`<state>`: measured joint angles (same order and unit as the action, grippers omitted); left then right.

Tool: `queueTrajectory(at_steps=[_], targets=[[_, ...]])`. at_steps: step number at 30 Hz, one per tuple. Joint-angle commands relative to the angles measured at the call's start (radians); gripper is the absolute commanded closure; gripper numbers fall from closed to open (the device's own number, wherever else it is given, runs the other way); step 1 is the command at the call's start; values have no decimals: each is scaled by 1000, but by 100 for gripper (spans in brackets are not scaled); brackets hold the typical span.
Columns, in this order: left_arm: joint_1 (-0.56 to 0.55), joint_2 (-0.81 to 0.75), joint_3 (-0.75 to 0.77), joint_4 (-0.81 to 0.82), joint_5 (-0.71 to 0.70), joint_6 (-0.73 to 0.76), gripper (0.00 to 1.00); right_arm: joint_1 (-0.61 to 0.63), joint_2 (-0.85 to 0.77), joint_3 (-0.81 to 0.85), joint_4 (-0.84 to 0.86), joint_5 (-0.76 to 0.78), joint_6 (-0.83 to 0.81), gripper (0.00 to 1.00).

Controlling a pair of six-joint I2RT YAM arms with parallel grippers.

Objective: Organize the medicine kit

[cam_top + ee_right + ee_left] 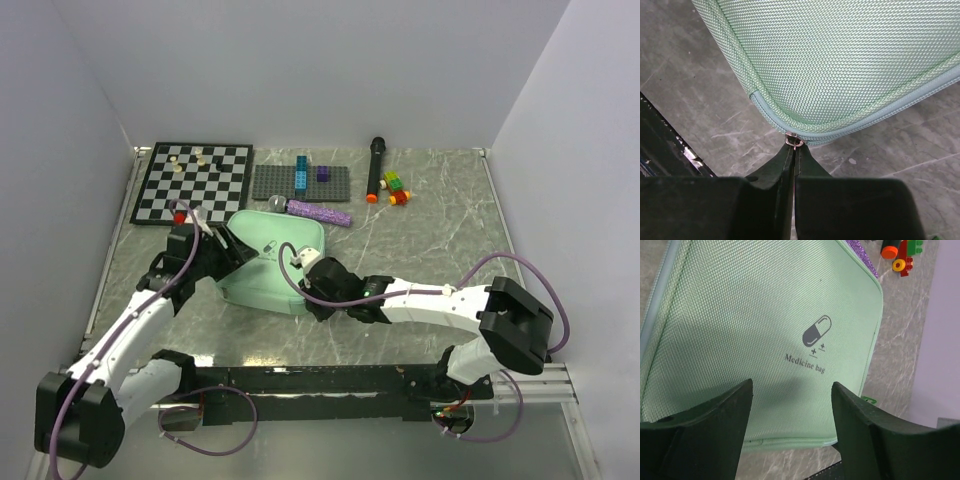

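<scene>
Mint-green woven medicine kit, closed; metal zipper pull pinched by right gripper; left gripper gapes, kit beneath. Next, likely: unzip.

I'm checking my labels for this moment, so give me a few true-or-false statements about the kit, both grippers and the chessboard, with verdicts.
1. The medicine kit lies closed. True.
2. The right gripper is open. False: it is shut on the zipper pull at the kit's corner.
3. The left gripper is open over the kit's lid. True.
4. The chessboard lies on top of the kit. False: it lies on the table behind the kit, at the back left.
</scene>
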<state>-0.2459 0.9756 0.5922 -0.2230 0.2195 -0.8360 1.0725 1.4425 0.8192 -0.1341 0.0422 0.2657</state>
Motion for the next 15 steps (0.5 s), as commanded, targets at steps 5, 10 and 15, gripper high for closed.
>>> queueTrajectory(at_steps=[5, 10, 15], targets=[[-15, -219, -43, -159, -61, -153, 29, 26, 36, 95, -62, 165, -14, 100], [-67, -330, -107, -205, -95, -254, 27, 53, 85, 153, -94, 196, -19, 100], [-122, -301, -225, -76, -59, -343, 27, 76, 116, 193, -120, 203, -20, 100]])
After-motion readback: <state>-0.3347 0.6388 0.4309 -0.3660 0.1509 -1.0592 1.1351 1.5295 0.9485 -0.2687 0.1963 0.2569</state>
